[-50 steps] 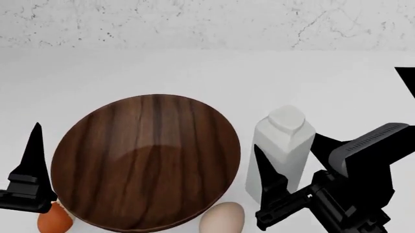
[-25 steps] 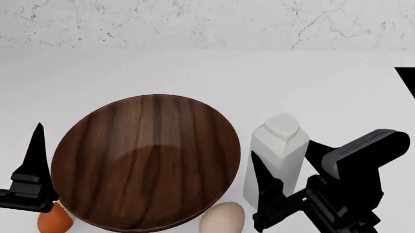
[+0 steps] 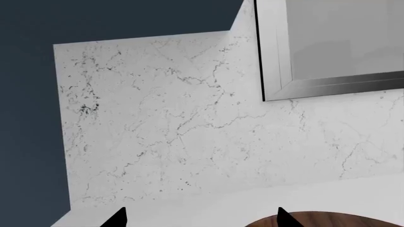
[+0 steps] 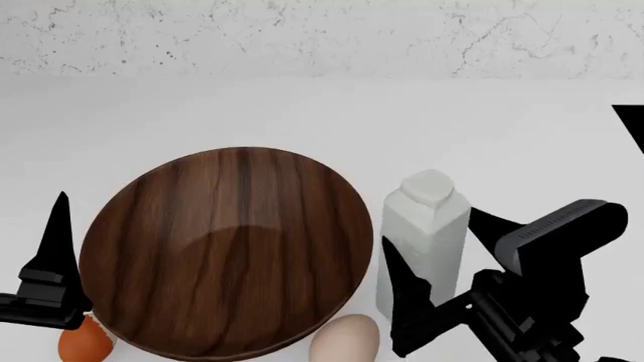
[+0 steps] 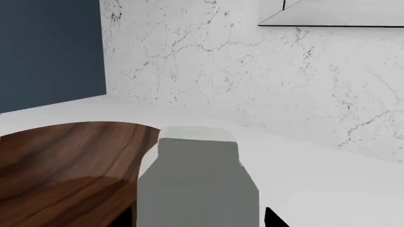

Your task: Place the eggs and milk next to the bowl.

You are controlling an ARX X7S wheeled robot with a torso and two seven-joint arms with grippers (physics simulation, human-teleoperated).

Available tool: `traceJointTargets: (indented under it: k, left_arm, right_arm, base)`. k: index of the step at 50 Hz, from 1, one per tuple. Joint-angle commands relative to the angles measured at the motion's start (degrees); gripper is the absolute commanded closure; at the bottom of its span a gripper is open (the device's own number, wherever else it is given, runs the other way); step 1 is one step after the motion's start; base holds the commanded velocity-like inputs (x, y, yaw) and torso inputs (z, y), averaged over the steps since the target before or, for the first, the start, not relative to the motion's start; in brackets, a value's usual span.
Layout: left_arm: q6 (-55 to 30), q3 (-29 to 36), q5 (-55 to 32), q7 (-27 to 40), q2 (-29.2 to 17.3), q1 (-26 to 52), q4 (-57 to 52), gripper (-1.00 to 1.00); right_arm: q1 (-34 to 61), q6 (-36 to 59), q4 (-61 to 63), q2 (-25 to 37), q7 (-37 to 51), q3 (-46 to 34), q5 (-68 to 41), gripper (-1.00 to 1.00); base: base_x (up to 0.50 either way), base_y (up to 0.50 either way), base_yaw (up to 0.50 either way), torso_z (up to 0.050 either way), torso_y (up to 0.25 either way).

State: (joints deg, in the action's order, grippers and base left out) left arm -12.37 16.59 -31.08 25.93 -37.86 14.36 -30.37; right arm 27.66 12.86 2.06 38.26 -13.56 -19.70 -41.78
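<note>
The dark wooden bowl sits on the white counter. The white milk carton stands upright just right of the bowl's rim, a narrow gap apart. My right gripper is shut on the milk, one black finger on each side; the right wrist view shows the milk filling the jaws beside the bowl. A beige egg lies at the bowl's near right edge. An orange-brown egg lies at its near left. My left gripper is open and empty, its finger above the orange egg.
A marbled white backsplash runs along the far side of the counter. The corner of a black object shows at the right edge. A framed panel hangs on the wall in the left wrist view.
My right gripper has carried the milk leftward, closer to the bowl's rim. The left gripper, the bowl and both eggs have barely moved.
</note>
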Motion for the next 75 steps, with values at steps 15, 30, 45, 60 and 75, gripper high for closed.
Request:
traceJointTargets:
  k: [15, 30, 45, 60, 75]
  left_arm:
    - [-0.19, 0.03, -0.14, 0.11, -0.2, 0.14, -0.28, -1.0]
    - [-0.05, -0.36, -0.61, 0.08, -0.42, 0.31, -0.62, -1.0]
    - [-0.2, -0.73, -1.21, 0.24, -0.73, 0.32, -1.26, -1.0]
    - [-0.49, -1.05, -1.57, 0.5, -1.02, 0.76, -2.0, -1.0]
    - [-2.33, -5.66, -4.99, 2.55, -4.26, 2.02, -5.16, -1.0]
  right_arm:
    - [0.34, 1.01, 0.43, -0.08, 0.09, -0.38, 1.03, -1.0]
    - [3.84, 5.52, 4.75, 1.77, 1.84, -0.51, -0.15, -1.0]
    - [7.16, 9.89, 9.3, 3.43, 3.76, -0.29, -1.95, -1.0]
    - [9.73, 16.33, 20.46, 8.54, 8.76, 2.76, -7.35, -1.0]
    - [5.41, 19.67, 34.63, 17.32, 19.97, 13.06, -17.25, -1.0]
  base:
    - [0.0, 0.0, 0.0, 0.0, 0.0]
    - [0.0, 0.0, 0.0, 0.0, 0.0]
    - [0.0, 0.0, 0.0, 0.0, 0.0]
    - [0.0, 0.0, 0.0, 0.0, 0.0]
    - [0.0, 0.0, 0.0, 0.0, 0.0]
